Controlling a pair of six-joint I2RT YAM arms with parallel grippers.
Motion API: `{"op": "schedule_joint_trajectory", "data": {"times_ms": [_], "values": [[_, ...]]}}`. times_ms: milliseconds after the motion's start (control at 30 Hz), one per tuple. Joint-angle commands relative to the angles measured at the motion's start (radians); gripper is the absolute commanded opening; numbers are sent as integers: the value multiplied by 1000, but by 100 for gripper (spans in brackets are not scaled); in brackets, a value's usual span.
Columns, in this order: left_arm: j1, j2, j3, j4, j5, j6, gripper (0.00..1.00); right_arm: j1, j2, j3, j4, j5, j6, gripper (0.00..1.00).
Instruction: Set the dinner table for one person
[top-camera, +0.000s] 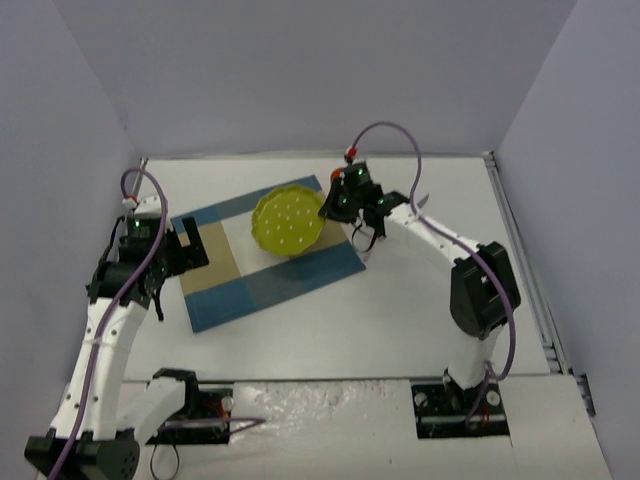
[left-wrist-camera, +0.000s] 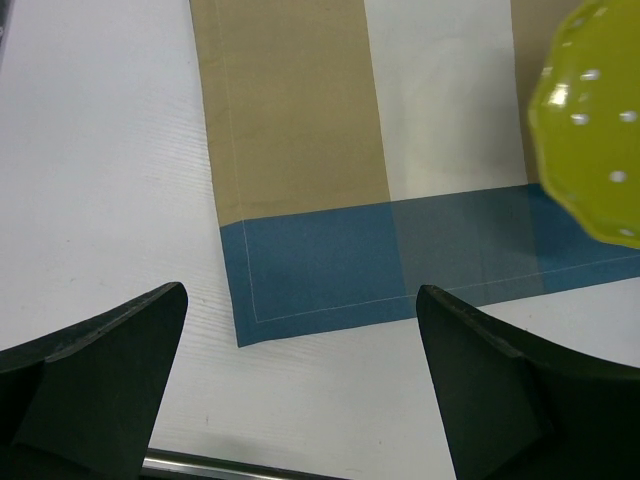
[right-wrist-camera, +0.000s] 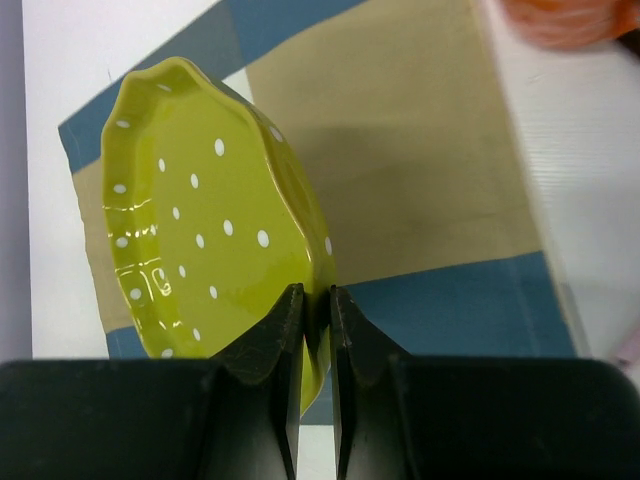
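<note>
Table (top-camera: 420, 300) lies white under both arms, bearing the mat (top-camera: 250, 285). Right gripper (right-wrist-camera: 317, 295) is clamped on the plate (right-wrist-camera: 200, 210) at its rim, holding it over the mat, probably to set it down centred. Left gripper (left-wrist-camera: 300, 292) gapes empty over a mat corner, perhaps to steady the cloth.

Plain pale grey-lilac walls (top-camera: 300, 70) enclose the scene on three sides.
</note>
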Motion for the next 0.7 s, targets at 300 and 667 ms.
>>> {"op": "schedule_joint_trajectory", "data": {"times_ms": [300,667], "values": [[-2,-60,-3,-20,-26,-18,97,100,250,212,389,-124,157,0],[-2,-71,-28,-23,-34,-15,97,99,357,207,426,-145,156,0]]}}
